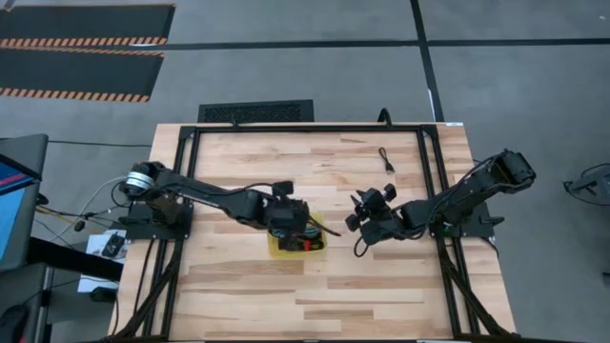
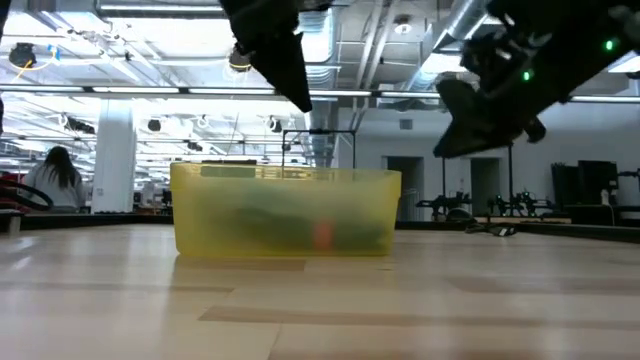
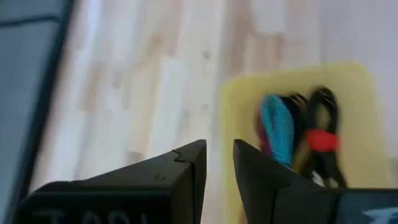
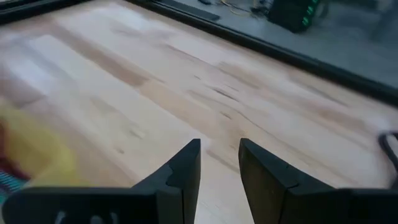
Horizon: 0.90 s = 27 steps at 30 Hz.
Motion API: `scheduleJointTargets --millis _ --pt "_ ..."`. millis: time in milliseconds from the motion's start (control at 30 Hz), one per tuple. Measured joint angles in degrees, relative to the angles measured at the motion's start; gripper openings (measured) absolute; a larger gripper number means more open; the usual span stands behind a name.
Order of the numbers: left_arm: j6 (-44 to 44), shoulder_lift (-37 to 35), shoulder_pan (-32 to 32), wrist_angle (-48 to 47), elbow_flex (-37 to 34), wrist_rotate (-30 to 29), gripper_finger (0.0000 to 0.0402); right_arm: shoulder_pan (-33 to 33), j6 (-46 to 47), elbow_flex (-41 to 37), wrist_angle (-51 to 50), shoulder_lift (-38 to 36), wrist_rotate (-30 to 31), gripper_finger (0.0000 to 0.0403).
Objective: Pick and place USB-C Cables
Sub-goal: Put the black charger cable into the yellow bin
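Near the middle of the bench (image 1: 381,286), the yellow tray (image 1: 276,247) holds a teal cable (image 3: 277,129), a black-and-red cable (image 3: 321,138) and others. The left gripper (image 3: 219,163) hangs over the tray's edge, fingers narrowly apart and empty. The right gripper (image 4: 219,163) hovers beside the tray, fingers narrow, empty. One dark cable (image 1: 387,158) lies near the far edge.

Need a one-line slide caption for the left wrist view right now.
Left gripper, empty, above the yellow tray holding teal and black-and-red cables.
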Motion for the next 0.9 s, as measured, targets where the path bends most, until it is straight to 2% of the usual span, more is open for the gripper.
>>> scheduleJointTargets --millis 100,200,367,533,633,767,900 --pt "0.0 -3.8 -0.5 7.1 -6.7 -3.6 0.0069 -1.1 4.2 -1.8 -0.6 0.0 0.0 0.0134" --pt "0.6 -8.3 -0.5 17.6 -15.4 -3.6 0.0069 -1.7 7.8 -2.2 -2.3 0.0 -0.2 0.0135" --pt "6.3 -16.8 0.1 41.1 -31.0 -3.2 0.0069 -2.5 9.1 -2.3 -3.2 0.0 -0.3 0.0137" --pt "9.1 -23.4 3.1 65.2 -44.4 0.3 0.0069 -3.4 9.2 -2.2 -2.5 0.0 -0.2 0.0153" --pt "8.2 -25.1 5.9 75.9 -50.5 2.8 0.0069 -4.5 9.0 -2.2 -2.7 0.0 -0.1 0.0169" --pt "6.3 -25.4 11.3 78.9 -53.5 2.9 0.0075 -6.8 6.5 -2.2 -3.9 0.0 0.1 0.0196" --pt "7.9 -25.2 18.2 79.2 -53.5 8.4 0.0093 -11.0 6.3 -2.2 -6.0 0.0 0.2 0.0224"
